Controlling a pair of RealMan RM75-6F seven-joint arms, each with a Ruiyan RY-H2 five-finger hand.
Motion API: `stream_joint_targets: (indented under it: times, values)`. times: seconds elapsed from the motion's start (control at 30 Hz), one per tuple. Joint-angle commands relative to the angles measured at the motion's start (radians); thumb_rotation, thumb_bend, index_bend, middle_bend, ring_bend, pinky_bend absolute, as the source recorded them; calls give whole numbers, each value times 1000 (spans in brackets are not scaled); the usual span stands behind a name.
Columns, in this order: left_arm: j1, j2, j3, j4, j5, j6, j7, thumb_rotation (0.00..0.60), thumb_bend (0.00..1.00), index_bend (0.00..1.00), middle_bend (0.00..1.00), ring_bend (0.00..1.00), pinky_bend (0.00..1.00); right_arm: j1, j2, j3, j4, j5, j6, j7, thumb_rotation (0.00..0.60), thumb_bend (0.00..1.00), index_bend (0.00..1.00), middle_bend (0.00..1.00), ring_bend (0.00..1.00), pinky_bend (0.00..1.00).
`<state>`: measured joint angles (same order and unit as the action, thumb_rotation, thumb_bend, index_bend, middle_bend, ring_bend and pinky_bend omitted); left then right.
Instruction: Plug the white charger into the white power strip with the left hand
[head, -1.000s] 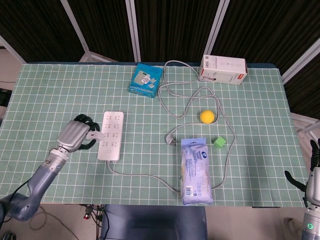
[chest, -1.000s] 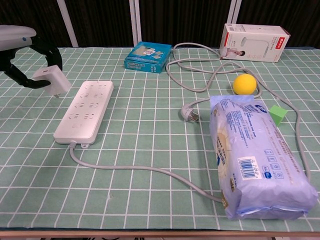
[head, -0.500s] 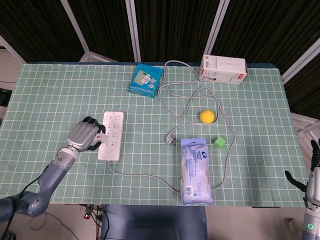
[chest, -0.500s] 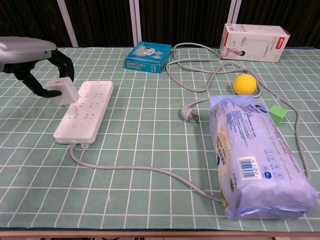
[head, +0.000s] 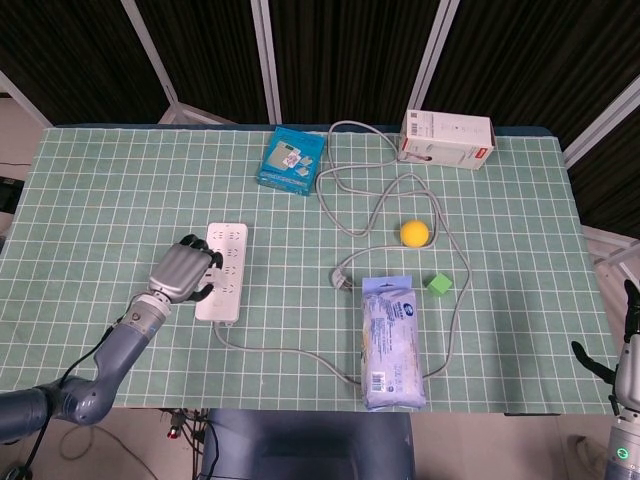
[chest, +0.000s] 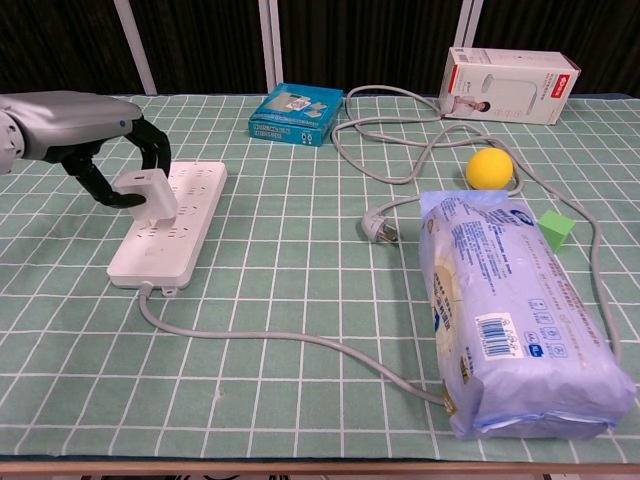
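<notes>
We see left robot hand (chest: 105, 150) clamped on charger (chest: 150, 194) over power strip (chest: 185, 205); misaligned prongs could shove the strip along the desk (chest: 300, 380). Right robot hand (head: 630, 335) looks empty, fingers apart.

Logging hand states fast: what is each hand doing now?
Left hand: holding the charger over the power strip.
Right hand: idle, open and empty.

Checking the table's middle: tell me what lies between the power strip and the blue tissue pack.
Chest view: between the power strip and the tissue pack lie bare mat and the grey plug.
</notes>
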<state>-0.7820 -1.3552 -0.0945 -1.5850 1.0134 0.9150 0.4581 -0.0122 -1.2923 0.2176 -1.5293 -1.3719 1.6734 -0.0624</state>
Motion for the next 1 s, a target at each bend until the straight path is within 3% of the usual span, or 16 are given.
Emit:
stream_joint_targets:
  times: [0.03,1.0]
  values:
    - [-3,-4,3,3,-5,-5,7,600,387,567,566,233,166,1,-1,-1,2,-1,-1,-1,600,130,7,0,0,0]
    - [-17,-21,14,9,-9,-9,27,600,387,569,565,233,158,1,-8,-1,12,3,-3,-7,600,129,8,0,0,0]
